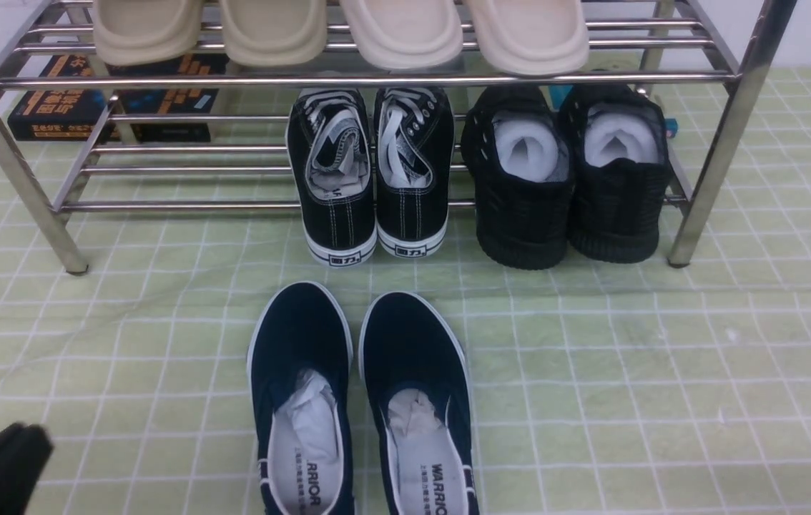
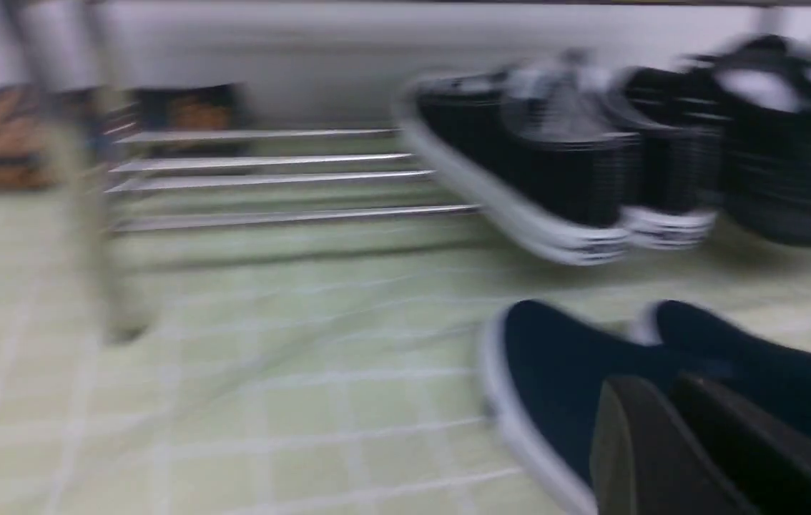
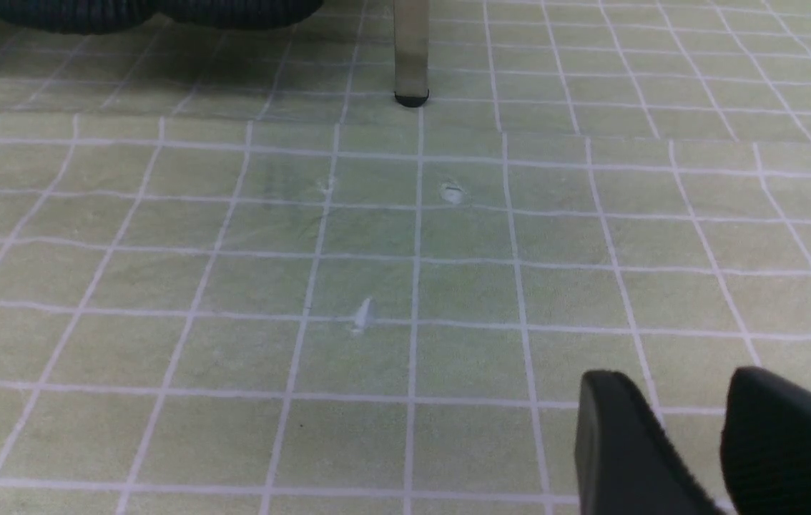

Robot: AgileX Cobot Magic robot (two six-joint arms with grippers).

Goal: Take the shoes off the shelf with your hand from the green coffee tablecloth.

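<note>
With the navy slip-on shoes [image 1: 362, 400] set before the chrome shoe rack [image 1: 377, 79], the left gripper [image 2: 670, 436], fingers nearly together and empty, is best kept clear of them.

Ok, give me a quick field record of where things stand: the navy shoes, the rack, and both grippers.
navy shoes: side by side on the green cloth, in front of the rack, stuffed with paper
rack: lower tier holds black lace-up sneakers and black knit shoes; left part bare
left gripper: nearly shut, holding nothing, beside navy shoes
right gripper: slightly open, empty, over bare cloth
</note>
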